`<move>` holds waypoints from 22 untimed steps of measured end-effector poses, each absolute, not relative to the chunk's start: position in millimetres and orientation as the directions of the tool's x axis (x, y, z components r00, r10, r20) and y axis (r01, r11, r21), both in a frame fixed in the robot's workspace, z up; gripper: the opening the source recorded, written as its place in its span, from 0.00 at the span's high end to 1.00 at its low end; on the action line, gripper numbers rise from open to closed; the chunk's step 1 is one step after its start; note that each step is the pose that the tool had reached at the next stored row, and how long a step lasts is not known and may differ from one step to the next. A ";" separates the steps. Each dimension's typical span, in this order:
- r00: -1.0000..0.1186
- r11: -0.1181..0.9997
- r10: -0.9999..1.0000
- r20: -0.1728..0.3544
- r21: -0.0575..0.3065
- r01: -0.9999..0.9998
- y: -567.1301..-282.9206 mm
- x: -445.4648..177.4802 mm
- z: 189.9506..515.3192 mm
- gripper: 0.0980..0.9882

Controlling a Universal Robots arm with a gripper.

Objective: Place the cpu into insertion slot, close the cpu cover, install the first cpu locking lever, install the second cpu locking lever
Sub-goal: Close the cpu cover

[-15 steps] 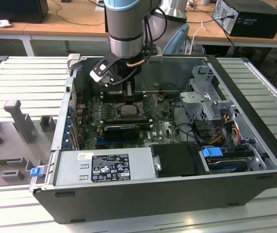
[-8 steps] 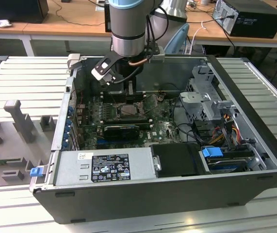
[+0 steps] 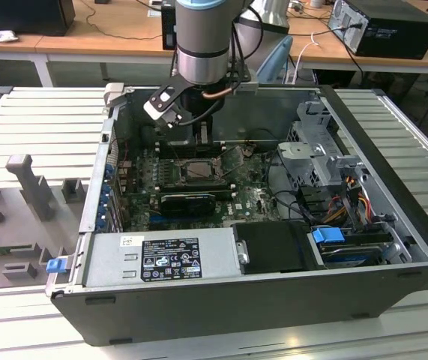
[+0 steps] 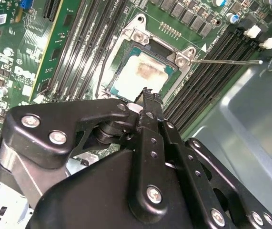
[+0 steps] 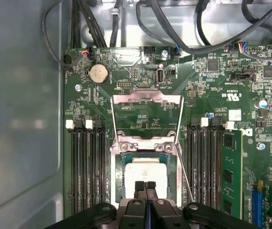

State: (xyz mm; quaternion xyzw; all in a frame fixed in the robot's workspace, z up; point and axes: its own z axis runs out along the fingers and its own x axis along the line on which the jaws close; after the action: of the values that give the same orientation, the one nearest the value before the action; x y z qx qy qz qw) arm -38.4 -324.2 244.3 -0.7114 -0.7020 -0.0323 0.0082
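cpu (image 5: 146,169) 1, in insertion slot (image 5: 148,156) | cpu cover (image 5: 126,99) 1, raised | pincer (image 5: 145,185) closed

One insertion slot (image 5: 147,157) is on the board, and one cpu (image 5: 146,174) lies in it. One cpu cover (image 5: 146,98) lies flipped open just beside the slot. There are two locking levers (both thin wire rods): one locking lever (image 4: 226,61) on one side of the slot, the other (image 4: 101,71) on the opposite side. Two banks of memory slots flank the slot, one bank (image 5: 85,167) on each side (image 5: 202,167), with one green card (image 5: 231,171) beyond the second. One coin battery (image 5: 97,74) sits past the cover. One computer case (image 3: 258,300) encloses the slot, with one power supply (image 3: 161,259) and two blue tabs (image 3: 56,264) (image 3: 327,235) well apart from it.
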 end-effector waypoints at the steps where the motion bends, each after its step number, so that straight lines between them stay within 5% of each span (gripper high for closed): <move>1: 0.012 -0.014 0.998 0.058 0.034 0.999 -324.2 -38.3 246.3 0.99; 22: 0.012 -0.014 0.998 0.058 0.034 0.999 -324.0 -38.3 254.6 0.99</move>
State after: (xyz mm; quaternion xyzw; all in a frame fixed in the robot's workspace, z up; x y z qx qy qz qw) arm -38.3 -324.0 254.6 -0.7113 -0.7021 -0.0323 0.0082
